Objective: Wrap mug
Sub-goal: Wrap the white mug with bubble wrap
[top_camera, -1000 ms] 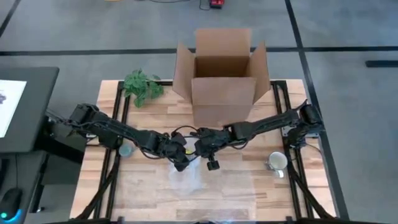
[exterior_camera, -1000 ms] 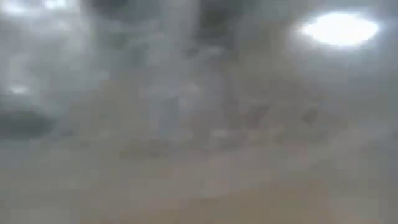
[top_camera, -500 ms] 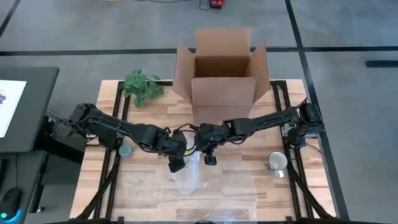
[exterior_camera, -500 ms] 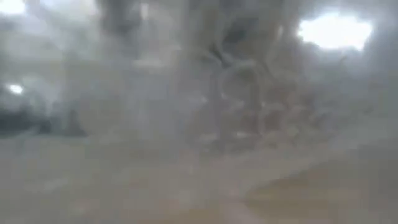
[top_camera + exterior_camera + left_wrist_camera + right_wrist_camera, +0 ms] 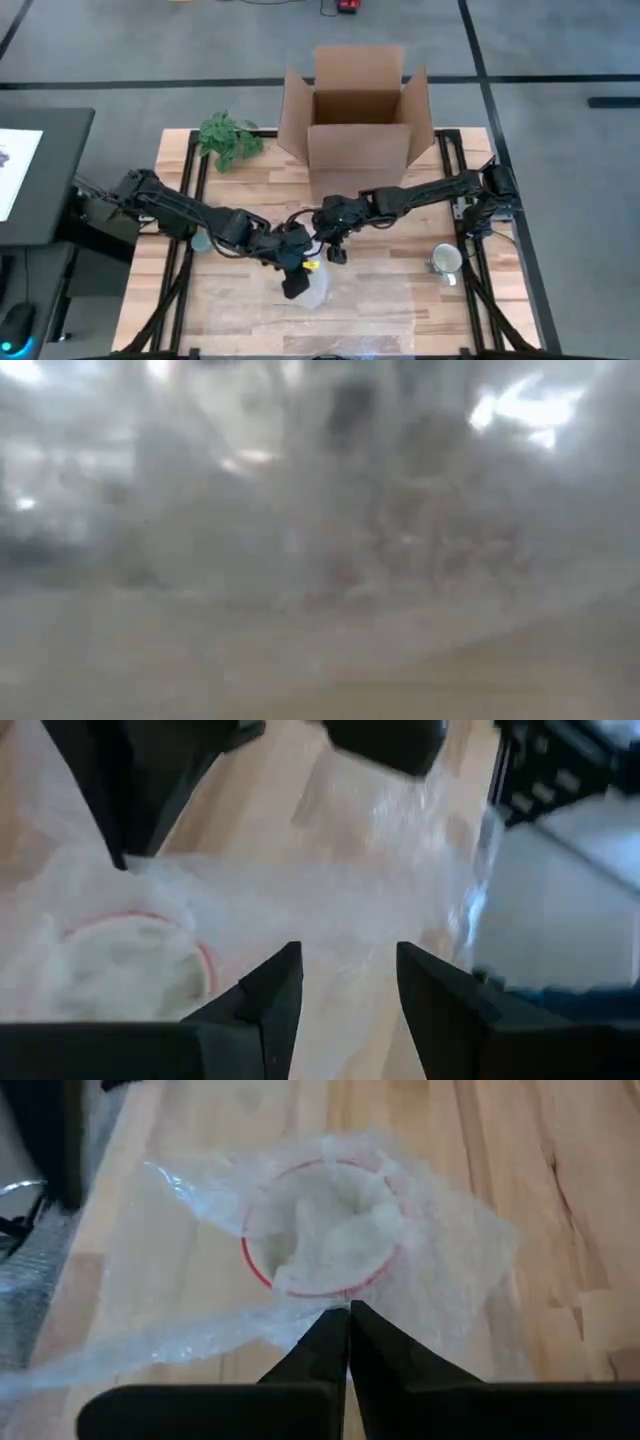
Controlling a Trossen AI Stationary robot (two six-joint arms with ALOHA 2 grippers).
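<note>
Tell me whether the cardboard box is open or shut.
Open: the cardboard box has its flaps spread outward, and the high view looks down into its interior.

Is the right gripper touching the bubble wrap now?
Touching. In the right wrist view, the right gripper is pinched shut on an edge of the bubble wrap.

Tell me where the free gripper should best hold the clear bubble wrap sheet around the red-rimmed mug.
Probably the loose flat edge of the clear bubble wrap sheet, lying on the wooden table beyond the open left gripper, approached low. The right gripper already pinches the wrap beside the red-rimmed mug.
</note>
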